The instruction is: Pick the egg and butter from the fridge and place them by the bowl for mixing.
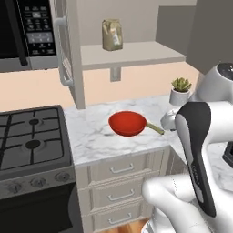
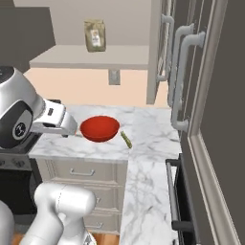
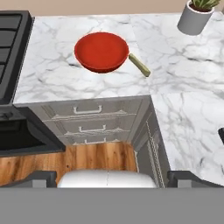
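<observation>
1. Here, in the hand view, the stove (image 3: pixel 11 48) lies at nine o'clock and the red bowl (image 3: pixel 101 51) sits on the marble counter (image 3: pixel 52 78).
2. A thin green stick lies just off the bowl's rim at four o'clock; the egg is not on the counter.
3. The plant pot (image 3: pixel 192 18) stands at two o'clock.
4. The gripper (image 3: pixel 112 177), jaws spread and empty, hangs off the counter's front edge.
5. Risk: a low sweep toward the fridge (image 2: pixel 210 95) could knock the green stick away.
</observation>
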Robot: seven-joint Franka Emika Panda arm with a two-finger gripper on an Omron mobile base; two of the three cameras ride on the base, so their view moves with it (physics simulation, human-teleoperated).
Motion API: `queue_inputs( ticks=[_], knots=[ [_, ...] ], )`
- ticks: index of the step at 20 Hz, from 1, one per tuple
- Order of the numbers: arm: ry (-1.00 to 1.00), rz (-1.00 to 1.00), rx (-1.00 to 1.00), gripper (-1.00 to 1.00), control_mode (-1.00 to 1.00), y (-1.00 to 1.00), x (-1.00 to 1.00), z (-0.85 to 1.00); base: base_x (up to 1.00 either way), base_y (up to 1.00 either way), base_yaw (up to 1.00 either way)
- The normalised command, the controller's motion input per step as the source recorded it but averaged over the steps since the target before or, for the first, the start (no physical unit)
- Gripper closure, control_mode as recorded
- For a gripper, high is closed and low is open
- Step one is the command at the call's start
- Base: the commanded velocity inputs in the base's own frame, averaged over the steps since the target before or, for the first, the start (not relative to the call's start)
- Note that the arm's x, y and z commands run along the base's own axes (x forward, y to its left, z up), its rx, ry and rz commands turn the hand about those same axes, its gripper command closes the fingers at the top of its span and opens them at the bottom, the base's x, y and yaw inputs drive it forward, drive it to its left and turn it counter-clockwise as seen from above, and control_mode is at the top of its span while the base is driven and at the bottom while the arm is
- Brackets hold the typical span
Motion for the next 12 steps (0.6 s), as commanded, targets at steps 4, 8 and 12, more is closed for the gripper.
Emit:
queue_inputs(
  ticks=[4, 8, 12],
  knots=[
    [0.0, 0.0, 0.0, -1.0, 1.0, 0.0, 0.0, 0.0, -0.82, 0.26, 0.41],
    [0.0, 0.0, 0.0, -1.0, 1.0, 0.0, 0.0, 0.0, -0.15, 0.52, 0.76],
    [0.0, 0.0, 0.0, -1.0, 1.0, 0.0, 0.0, 0.0, 0.0, 0.41, 0.92]
  ],
)
